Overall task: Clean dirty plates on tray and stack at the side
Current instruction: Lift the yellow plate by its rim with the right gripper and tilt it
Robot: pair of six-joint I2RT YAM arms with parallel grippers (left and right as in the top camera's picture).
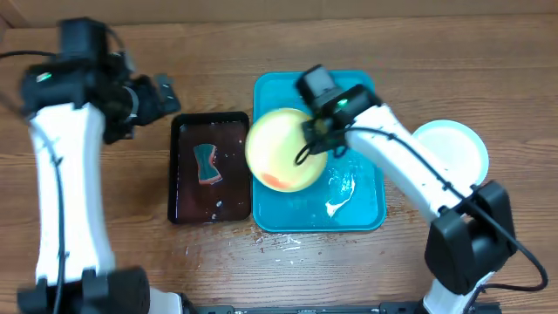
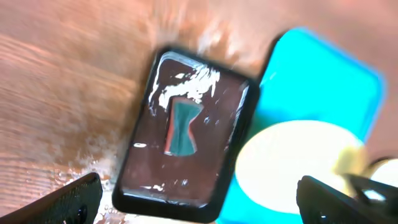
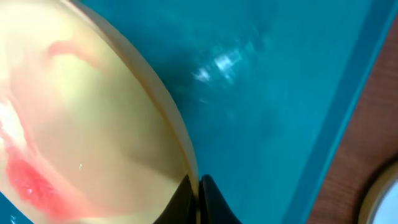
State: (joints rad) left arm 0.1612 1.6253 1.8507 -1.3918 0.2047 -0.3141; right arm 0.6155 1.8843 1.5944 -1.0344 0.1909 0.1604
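My right gripper (image 1: 318, 138) (image 3: 198, 198) is shut on the rim of a pale yellow-green plate (image 1: 283, 148) (image 3: 81, 137) and holds it tilted above the left part of the turquoise tray (image 1: 362, 214) (image 3: 280, 99). The plate has a red sauce smear on its lower part. It also shows in the left wrist view (image 2: 292, 165). A pale blue-white plate (image 1: 453, 148) lies on the table right of the tray. My left gripper (image 1: 161, 94) (image 2: 199, 202) is open and empty, raised above the table left of the black tray (image 1: 179, 174) (image 2: 140, 186).
The black tray holds dark water and a teal-and-red sponge (image 1: 207, 165) (image 2: 180, 127). White foam streaks (image 1: 342, 196) lie on the turquoise tray floor. Water drops lie on the wooden table below the tray (image 1: 279, 244).
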